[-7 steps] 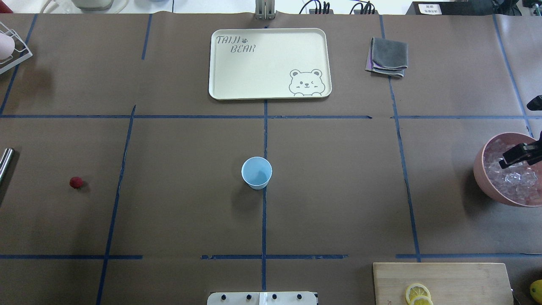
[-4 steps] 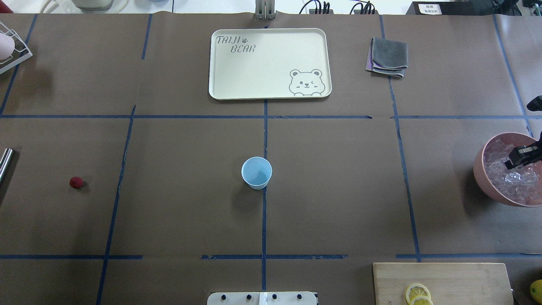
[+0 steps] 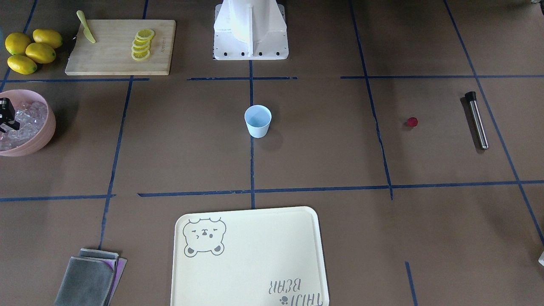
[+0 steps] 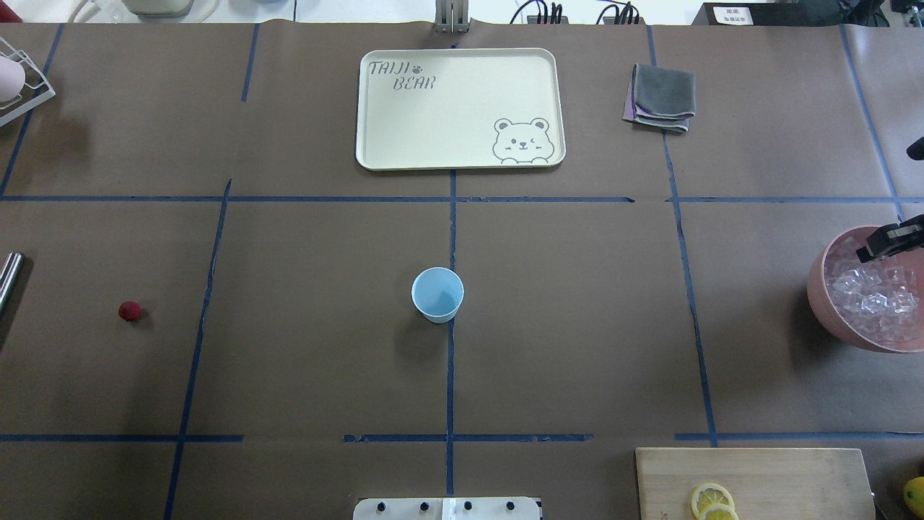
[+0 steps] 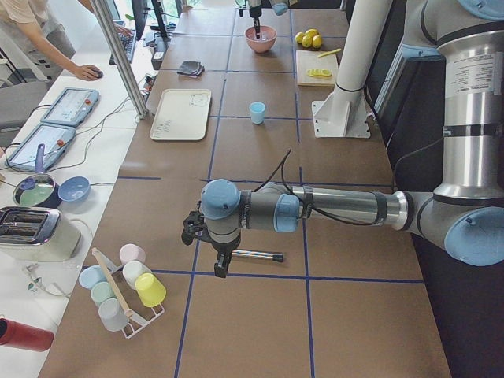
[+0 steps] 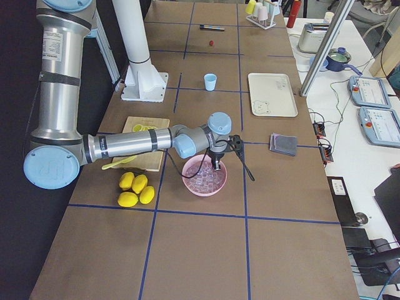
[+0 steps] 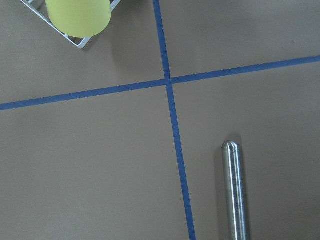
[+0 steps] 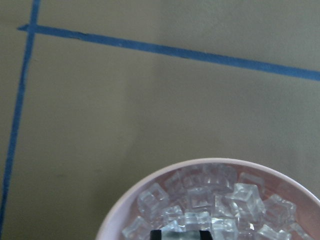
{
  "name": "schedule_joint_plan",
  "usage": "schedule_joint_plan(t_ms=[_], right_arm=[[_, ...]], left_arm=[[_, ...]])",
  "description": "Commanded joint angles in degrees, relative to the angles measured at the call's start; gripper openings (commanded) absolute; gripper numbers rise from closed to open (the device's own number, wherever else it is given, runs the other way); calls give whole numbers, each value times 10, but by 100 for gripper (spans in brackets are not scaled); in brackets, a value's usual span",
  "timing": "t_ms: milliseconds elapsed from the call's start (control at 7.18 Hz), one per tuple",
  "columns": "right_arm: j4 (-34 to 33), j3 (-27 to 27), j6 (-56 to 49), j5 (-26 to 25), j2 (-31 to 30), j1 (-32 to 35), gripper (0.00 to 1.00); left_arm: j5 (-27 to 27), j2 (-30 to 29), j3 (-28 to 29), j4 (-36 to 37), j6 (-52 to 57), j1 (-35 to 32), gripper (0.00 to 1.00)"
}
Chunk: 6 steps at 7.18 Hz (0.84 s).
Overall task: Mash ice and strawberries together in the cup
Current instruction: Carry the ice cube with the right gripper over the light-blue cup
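The right gripper [image 4: 882, 244] hangs over the bowl [image 4: 818, 307], at 3 o'clock from the cup [image 4: 437, 294]. Its jaws seem pinched on one cube [image 8: 180, 231], held above the rim, I judge, for the carry. Ice [image 4: 873, 300] fills the bowl. The cup, central so both arms can reach it, looks empty. The berry [image 4: 130, 311] lies at 9 o'clock. The left gripper [image 5: 221, 268] hovers over the rod [image 3: 478, 121] beyond, but I cannot tell how its jaws stand.

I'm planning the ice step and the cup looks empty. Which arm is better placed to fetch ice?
Right. The right gripper hangs over the pink bowl of ice, while the left gripper is far off on the other side by the metal rod, with the cup between them.
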Motion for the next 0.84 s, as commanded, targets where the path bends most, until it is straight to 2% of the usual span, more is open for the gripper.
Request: schedule_joint_plan(t_ms=[0,139,279,418,696], right_arm=[[-1,53,175,3,61,-19,1],[-2,63,319,-3,121,-73,1],[-2,64,435,-31,177,-127,2],[-2,62,528,-84,229,-195,2],[-10,42,659,-234,308,-344,2]], left_arm=[[-1,1,-1,-3,3,0,100],[-1,2,-1,-18,1,0,100],[0,2,0,-26,1,0,100],[-1,2,-1,-27,2,0,100],[-1,2,0,-34,2,0,100]])
